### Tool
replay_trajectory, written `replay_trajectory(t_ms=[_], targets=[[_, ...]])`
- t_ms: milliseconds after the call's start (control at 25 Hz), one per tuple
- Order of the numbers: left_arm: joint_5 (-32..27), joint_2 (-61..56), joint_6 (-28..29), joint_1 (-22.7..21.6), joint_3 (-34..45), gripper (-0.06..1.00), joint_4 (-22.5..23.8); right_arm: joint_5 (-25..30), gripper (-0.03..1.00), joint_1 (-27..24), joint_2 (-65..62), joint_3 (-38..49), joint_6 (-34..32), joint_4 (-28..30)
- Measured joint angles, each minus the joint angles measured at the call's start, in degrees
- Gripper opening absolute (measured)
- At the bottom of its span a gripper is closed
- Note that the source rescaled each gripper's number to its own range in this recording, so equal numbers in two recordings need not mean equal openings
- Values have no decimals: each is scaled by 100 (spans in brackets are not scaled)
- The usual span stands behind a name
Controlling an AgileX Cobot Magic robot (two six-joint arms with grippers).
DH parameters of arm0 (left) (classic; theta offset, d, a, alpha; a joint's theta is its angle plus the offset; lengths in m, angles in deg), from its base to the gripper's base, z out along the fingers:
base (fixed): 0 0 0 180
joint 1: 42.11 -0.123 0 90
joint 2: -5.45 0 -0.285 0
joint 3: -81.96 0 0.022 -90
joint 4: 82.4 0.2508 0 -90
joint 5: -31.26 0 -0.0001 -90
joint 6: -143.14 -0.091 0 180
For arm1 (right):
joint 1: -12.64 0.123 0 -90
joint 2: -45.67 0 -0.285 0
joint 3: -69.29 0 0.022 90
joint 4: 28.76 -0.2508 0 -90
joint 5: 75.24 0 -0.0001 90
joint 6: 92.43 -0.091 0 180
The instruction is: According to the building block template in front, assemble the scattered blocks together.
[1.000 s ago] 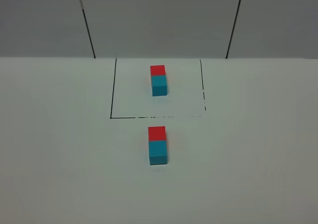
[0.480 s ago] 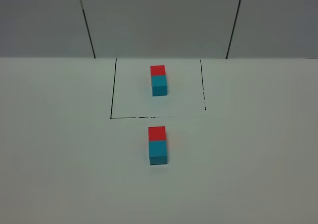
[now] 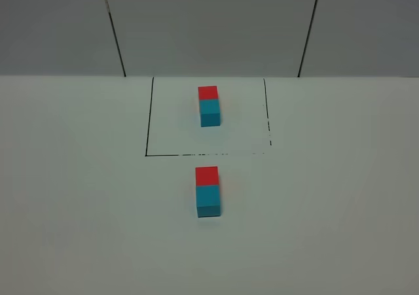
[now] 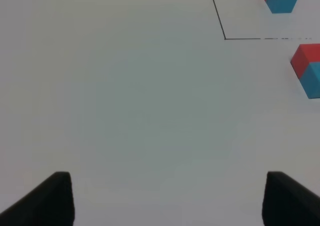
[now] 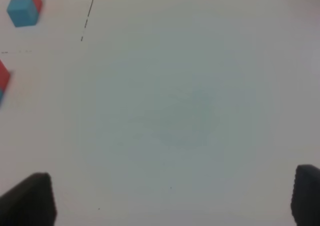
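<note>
Well, the left gripper (image 4: 167, 198) hung spread wide over bare table (image 3: 78, 210), gripping nothing. At centre, the red cube (image 3: 207, 175) and cyan-blue cube (image 3: 208, 201) sat touching, red farther back, matching the building block template (image 3: 209, 105) inside its black lines. The right gripper (image 5: 175, 198) gaped empty too. Best judgement: leave the pair untouched and keep both arms clear.

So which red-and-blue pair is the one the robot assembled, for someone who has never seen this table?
On the white table, find the rectangle of thin black lines at the back. Just in front of its near edge, outside it, stands the assembled pair, red behind blue, touching. The template pair looks identical but sits inside the lines.
</note>
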Motion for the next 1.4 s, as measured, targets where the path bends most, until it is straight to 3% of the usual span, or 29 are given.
replay_trajectory(t_ms=[240, 1200, 1400], targets=[[0, 0, 0, 0, 0, 67, 0, 5, 82, 52, 0, 0, 0, 0], [0, 0, 0, 0, 0, 67, 0, 5, 82, 173, 0, 6, 23, -20], [0, 0, 0, 0, 0, 67, 0, 5, 93, 173, 0, 6, -34, 17]])
